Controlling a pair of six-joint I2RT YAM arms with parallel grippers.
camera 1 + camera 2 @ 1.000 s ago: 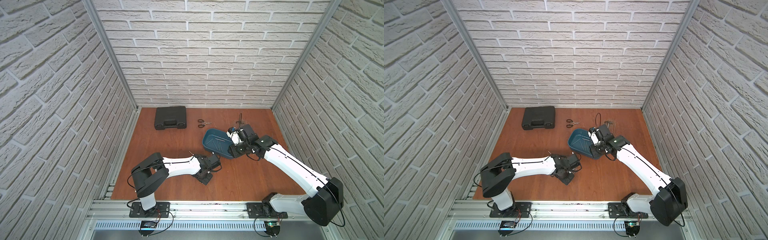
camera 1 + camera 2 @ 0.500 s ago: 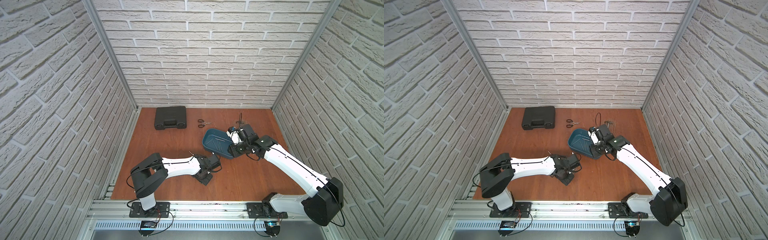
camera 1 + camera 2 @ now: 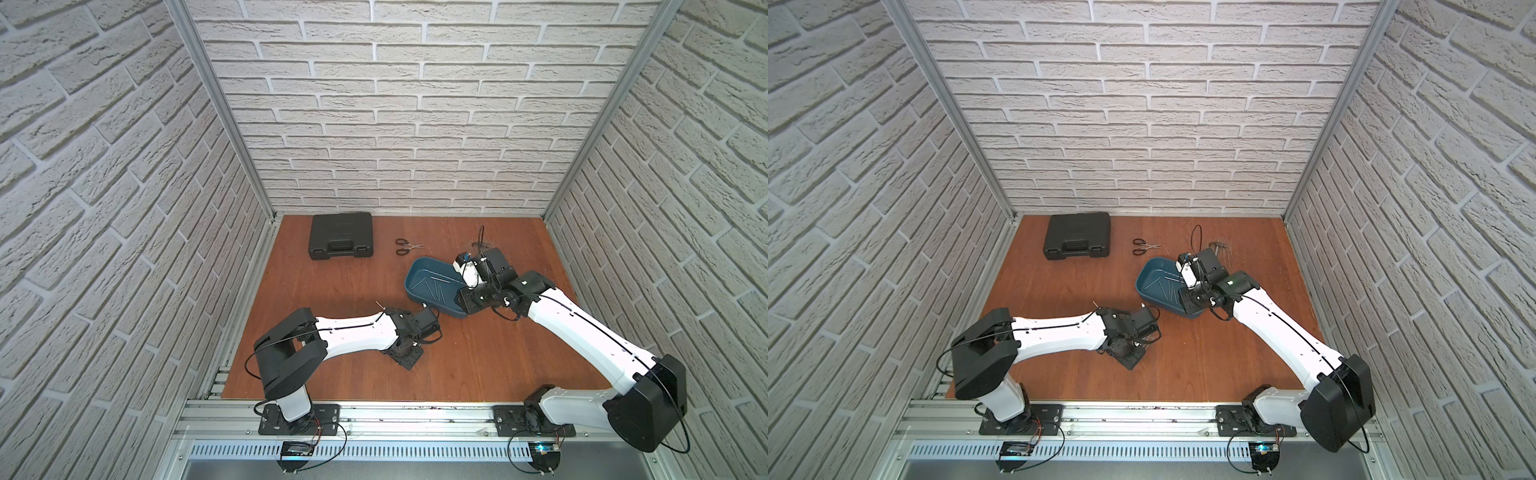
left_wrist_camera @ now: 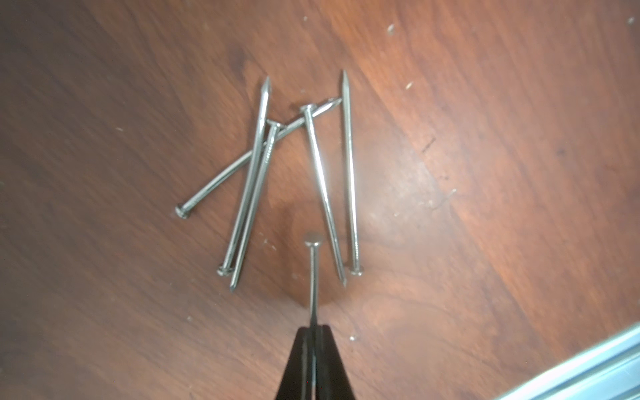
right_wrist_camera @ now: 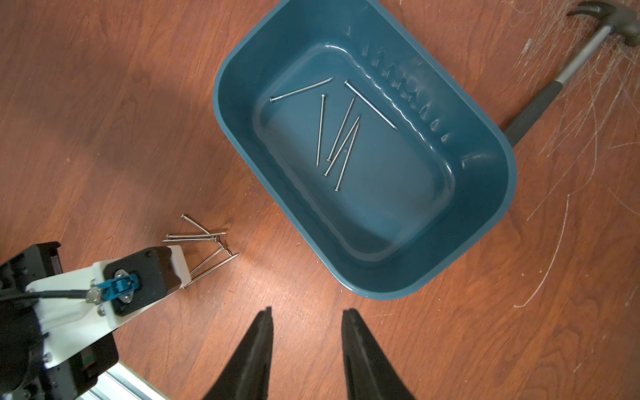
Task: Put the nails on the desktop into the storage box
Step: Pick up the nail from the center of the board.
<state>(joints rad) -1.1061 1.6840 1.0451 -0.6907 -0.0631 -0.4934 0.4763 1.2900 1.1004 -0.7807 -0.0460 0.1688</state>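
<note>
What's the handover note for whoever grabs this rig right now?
Left gripper: shut on one nail, above the pile on the desktop.
Right gripper: open, empty, near the storage box.
Done: six nails lie in the box.
Left: the held nail plus five loose nails on the desktop.
</note>
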